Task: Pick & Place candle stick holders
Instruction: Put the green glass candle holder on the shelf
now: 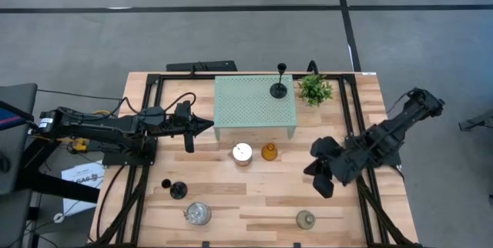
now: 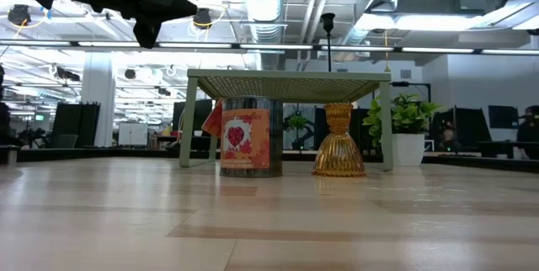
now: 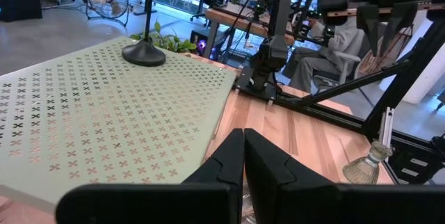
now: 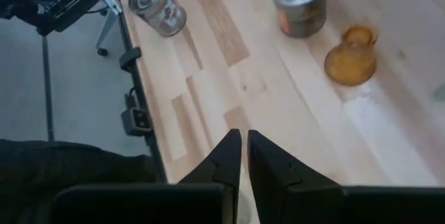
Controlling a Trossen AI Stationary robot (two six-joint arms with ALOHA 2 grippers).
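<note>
Landmark: green stand [image 1: 255, 106] at the bench's far middle.
Near edge: clear holder [image 1: 305, 219], silver cup [image 1: 197, 214], black holder [image 1: 178, 190], all upright.
Before stand: candle tin [image 1: 242, 153], amber holder [image 1: 269, 152]; nothing inside visible.
On stand: black stemmed holder [image 1: 279, 89].
Right gripper [image 1: 323, 187]: fingers closed, empty; nearest the clear holder.
Left gripper [image 1: 206, 128]: fingers closed, empty, at stand's left edge.

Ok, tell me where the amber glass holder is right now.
In the high view the amber glass holder stands on the table near the middle, just in front of the pale green perforated stand, right beside the round silvery cup.
</note>
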